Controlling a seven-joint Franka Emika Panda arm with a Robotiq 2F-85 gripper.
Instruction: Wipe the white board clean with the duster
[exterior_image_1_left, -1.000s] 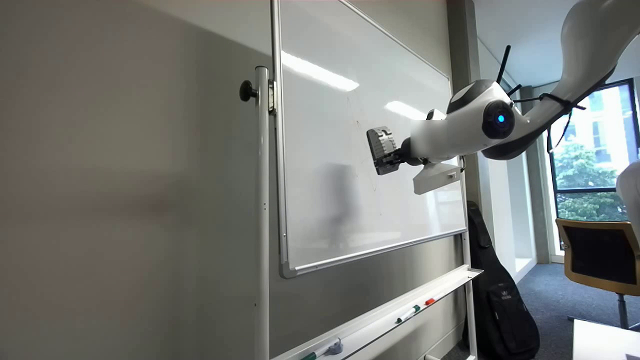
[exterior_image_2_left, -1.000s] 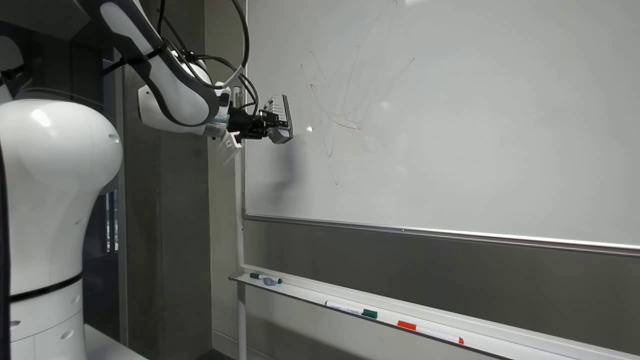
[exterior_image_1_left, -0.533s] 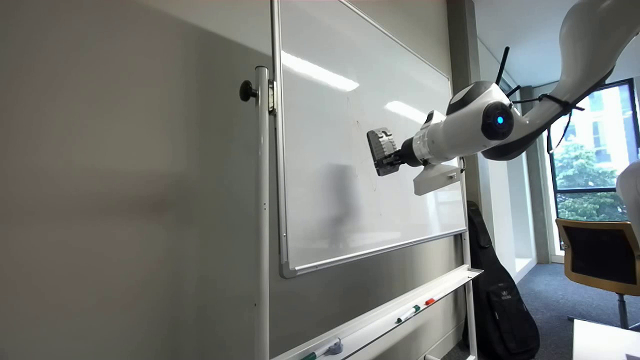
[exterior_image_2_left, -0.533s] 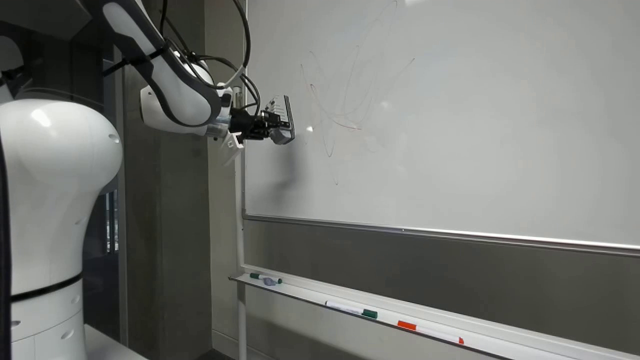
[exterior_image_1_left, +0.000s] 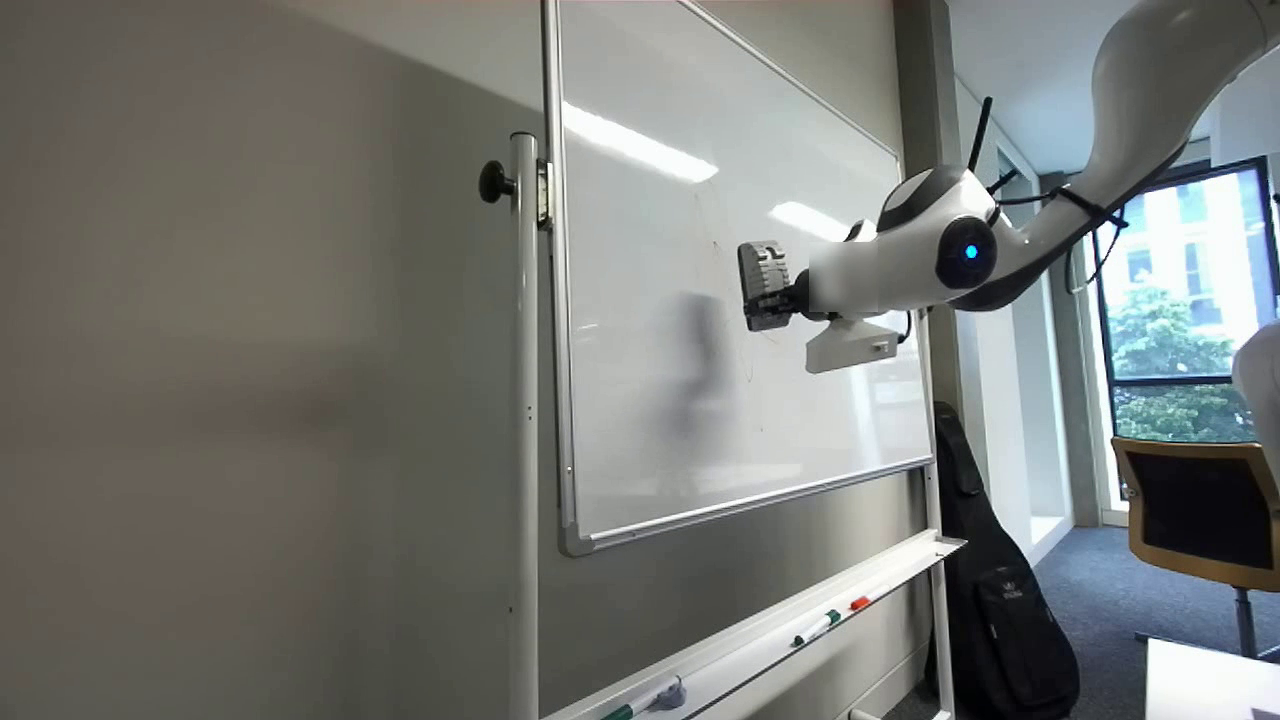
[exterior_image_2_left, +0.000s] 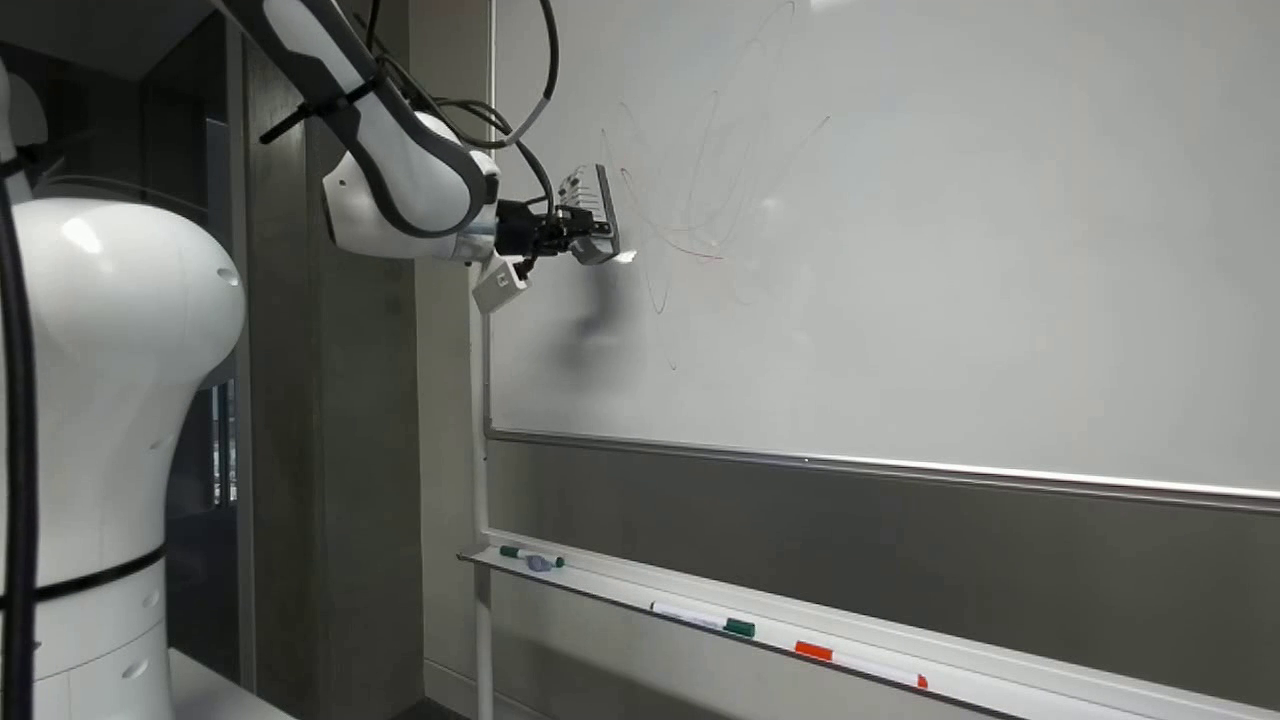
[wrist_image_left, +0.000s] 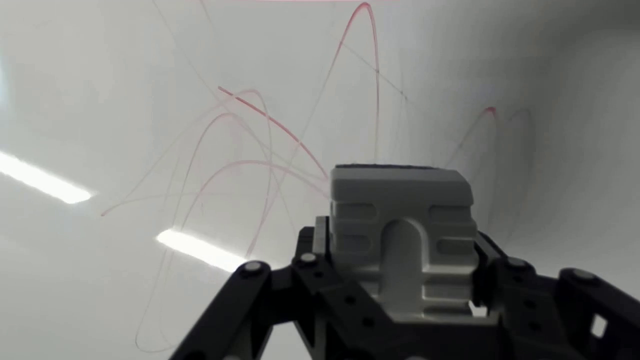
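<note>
The white board (exterior_image_2_left: 980, 260) stands upright in its silver frame and also shows in an exterior view (exterior_image_1_left: 640, 400). Thin red and grey scribbles (exterior_image_2_left: 690, 251) run over it, and several curved strokes (wrist_image_left: 280, 125) show in the wrist view. The duster (wrist_image_left: 402, 192) is a pale grey block with a dark wiping face turned to the board. My gripper (wrist_image_left: 400, 260) is shut on the duster's two sides. In both exterior views the duster (exterior_image_1_left: 766, 270) (exterior_image_2_left: 588, 190) is left of or beside the scribbles, with a shadow on the board below it. I cannot tell whether it touches.
A ledge (exterior_image_2_left: 600, 592) below the board holds several markers, among them a green-capped one (exterior_image_2_left: 700, 617) and a red-capped one (exterior_image_2_left: 860, 663). A stand post (exterior_image_1_left: 524, 420) with a black knob (exterior_image_1_left: 494, 182) is at the board's side. A black guitar bag (exterior_image_1_left: 1000, 590) leans behind.
The arm has moved the duster slightly up and along the board towards the scribbles, with a little less tilt. The grip is unchanged, and the shadow has shifted with it.
</note>
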